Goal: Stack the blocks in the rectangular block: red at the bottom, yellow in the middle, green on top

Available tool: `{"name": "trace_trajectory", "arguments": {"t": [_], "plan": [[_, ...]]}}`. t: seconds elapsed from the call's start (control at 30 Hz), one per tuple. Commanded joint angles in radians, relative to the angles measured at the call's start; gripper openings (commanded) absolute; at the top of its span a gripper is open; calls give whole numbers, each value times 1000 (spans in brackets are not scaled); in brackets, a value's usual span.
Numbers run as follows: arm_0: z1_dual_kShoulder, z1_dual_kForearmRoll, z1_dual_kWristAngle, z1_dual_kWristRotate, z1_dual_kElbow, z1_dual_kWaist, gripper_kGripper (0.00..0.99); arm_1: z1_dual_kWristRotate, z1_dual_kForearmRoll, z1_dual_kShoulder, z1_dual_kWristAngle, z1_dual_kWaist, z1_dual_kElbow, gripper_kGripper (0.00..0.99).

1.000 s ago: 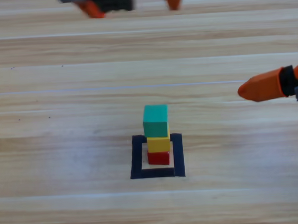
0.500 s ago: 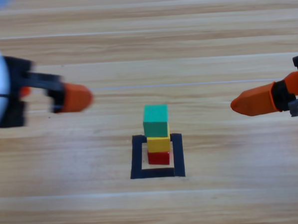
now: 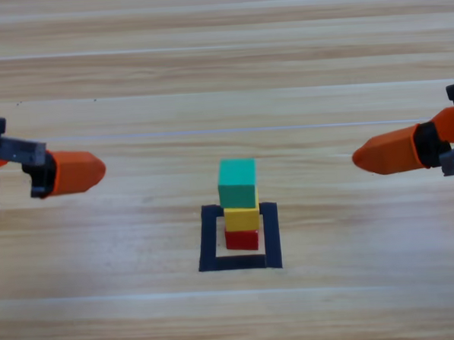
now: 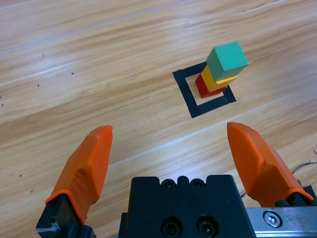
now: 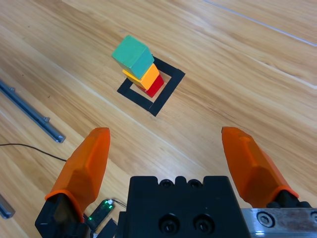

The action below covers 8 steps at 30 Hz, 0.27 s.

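Inside the black tape rectangular block (image 3: 208,239) (image 4: 189,98) (image 5: 163,94) stands a stack: the red cube (image 3: 242,240) (image 4: 201,86) (image 5: 155,87) at the bottom, the yellow cube (image 3: 242,218) (image 4: 212,81) (image 5: 146,77) on it, the green cube (image 3: 237,183) (image 4: 227,58) (image 5: 132,55) on top. My left gripper (image 3: 79,172) (image 4: 169,148) waits open at the left edge, well away from the stack. At the right edge my right gripper (image 3: 382,153) (image 5: 166,148) is open too, holding nothing.
Bare wooden table (image 3: 222,71) lies all round the stack. In the right wrist view a grey metal rail (image 5: 29,111) and a thin black cable (image 5: 29,148) run along the table's side.
The left arm swung from the top edge to the left side and has drawn back toward the left edge. The right gripper barely moved. The stack stays as it was.
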Motion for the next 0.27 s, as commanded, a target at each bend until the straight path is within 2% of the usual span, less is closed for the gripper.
{"name": "trace_trajectory", "arguments": {"t": [0.03, 0.27], "plan": [[-27, -17, 8, 14, 28, -20, 990, -13, 11, 32, -35, 28, 6, 990], [-27, -25, 4, 14, 36, -20, 990, -13, 11, 35, -35, 28, 6, 990]]}}
